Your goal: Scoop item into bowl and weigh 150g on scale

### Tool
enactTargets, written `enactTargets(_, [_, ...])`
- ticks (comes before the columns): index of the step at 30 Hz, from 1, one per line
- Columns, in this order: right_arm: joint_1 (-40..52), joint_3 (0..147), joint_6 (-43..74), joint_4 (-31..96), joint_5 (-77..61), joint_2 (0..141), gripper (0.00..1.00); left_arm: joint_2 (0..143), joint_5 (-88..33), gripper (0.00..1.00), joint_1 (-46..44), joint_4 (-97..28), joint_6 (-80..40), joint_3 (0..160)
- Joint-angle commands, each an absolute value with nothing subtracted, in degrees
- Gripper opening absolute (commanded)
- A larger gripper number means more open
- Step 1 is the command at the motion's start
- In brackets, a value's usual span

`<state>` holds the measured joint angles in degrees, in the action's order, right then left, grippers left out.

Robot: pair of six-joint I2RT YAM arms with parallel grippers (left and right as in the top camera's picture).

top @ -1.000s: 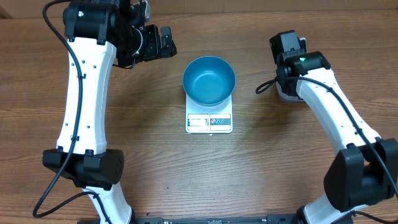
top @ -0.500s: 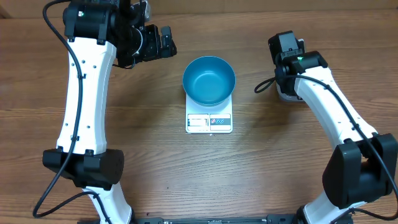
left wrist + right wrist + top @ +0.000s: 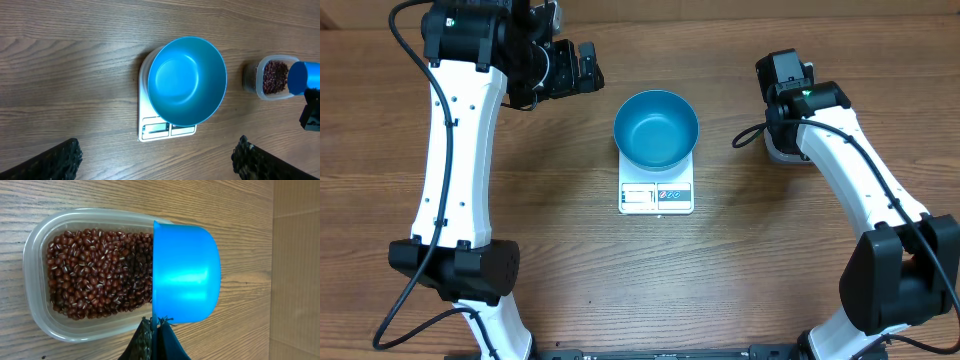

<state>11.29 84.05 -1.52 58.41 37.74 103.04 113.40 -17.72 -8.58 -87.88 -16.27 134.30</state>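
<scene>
Pinching blue scoop (image 3: 186, 275) in right jaws over tub (image 3: 30, 250) of beans (image 3: 95, 270); left jaws spread. Could spill beans if tipped before bowl (image 3: 656, 128).

The blue bowl (image 3: 656, 128) sits on the white scale (image 3: 656, 197) (display edge showing below the bowl) at the middle of the wooden table (image 3: 740, 270). The left gripper (image 3: 590, 67) hangs beside the bowl, not touching it.

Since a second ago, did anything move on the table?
Hardly anything. The right gripper, shut on the blue scoop over the tub of beans, wobbled slightly sideways and back. The left gripper stayed open and still; the empty bowl stayed on the scale.
</scene>
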Motion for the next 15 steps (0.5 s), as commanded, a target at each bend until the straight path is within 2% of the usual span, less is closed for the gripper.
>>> enactTargets(1, [11.1, 85.8, -1.6, 58.5, 38.5, 102.8, 0.04, 112.2, -17.4, 0.99, -8.6, -87.8, -15.2, 135.2])
enactTargets(15, [11.0, 85.4, -1.6, 58.2, 37.2, 102.8, 0.04, 112.2, -17.4, 0.99, -8.6, -87.8, -15.2, 135.2])
